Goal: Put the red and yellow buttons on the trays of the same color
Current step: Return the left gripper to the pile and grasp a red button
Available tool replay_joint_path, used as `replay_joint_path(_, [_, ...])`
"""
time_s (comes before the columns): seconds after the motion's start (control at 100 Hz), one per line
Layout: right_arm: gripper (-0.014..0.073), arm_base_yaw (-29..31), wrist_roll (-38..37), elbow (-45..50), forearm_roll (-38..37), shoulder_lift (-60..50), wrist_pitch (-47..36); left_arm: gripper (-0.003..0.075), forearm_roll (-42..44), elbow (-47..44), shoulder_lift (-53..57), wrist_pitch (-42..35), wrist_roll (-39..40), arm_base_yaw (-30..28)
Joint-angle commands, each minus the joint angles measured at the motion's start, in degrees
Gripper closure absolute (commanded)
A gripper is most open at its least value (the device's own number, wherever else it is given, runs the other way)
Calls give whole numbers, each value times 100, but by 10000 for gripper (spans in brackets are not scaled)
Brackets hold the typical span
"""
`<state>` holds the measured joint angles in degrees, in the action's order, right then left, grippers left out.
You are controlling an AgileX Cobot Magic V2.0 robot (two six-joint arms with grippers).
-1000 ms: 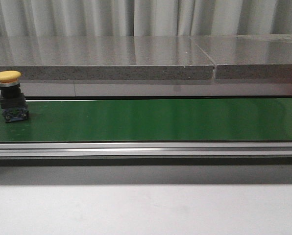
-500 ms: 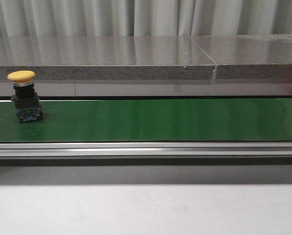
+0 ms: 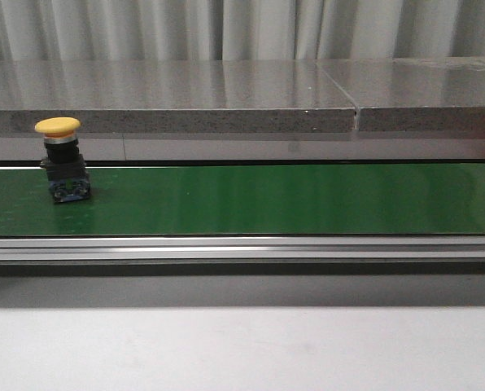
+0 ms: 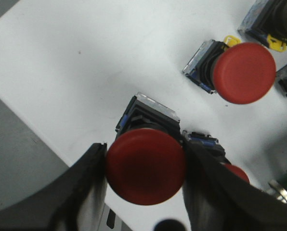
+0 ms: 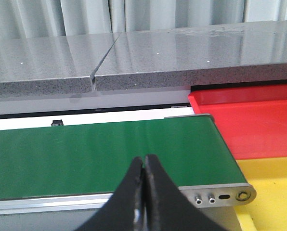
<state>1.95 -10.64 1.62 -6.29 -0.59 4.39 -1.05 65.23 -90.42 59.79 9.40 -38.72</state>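
Standing upright on the green conveyor belt [image 3: 267, 199], cap up, the yellow button [image 3: 62, 159] is seen at about nine o'clock of the front view, its long axis vertical. A red button [image 4: 146, 163] is gripped by its cap between the left gripper [image 4: 146, 185] fingers, over a white surface [image 4: 85, 72] where another red button [image 4: 240, 72] lies on its side. The right gripper [image 5: 144, 192] is pinched shut on nothing, at the belt's end beside the red tray [image 5: 259, 120] and yellow tray [image 5: 273, 192]. The yellow button is judged well apart from those jaws, along the belt's length.
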Motion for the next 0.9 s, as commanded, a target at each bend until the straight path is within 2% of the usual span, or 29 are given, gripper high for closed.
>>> replay_joint_path(0.0, [660, 32, 59, -91, -53, -46, -439, 504, 21, 117, 528, 107, -23, -19])
replay_joint_path(0.15, [660, 32, 59, -91, -53, -46, -439, 505, -12, 210, 915, 275, -142, 35])
replay_joint_path(0.33, [660, 32, 59, -91, -53, -46, -439, 505, -12, 709, 1015, 852, -262, 357])
replay_joint_path(0.71, [660, 32, 59, -91, -53, -46, -439, 505, 9, 1696, 692, 1129, -222, 1778])
replay_joint_path(0.89, [660, 32, 59, -91, -53, -46, -439, 512, 9, 1944, 266, 1169, -164, 2223])
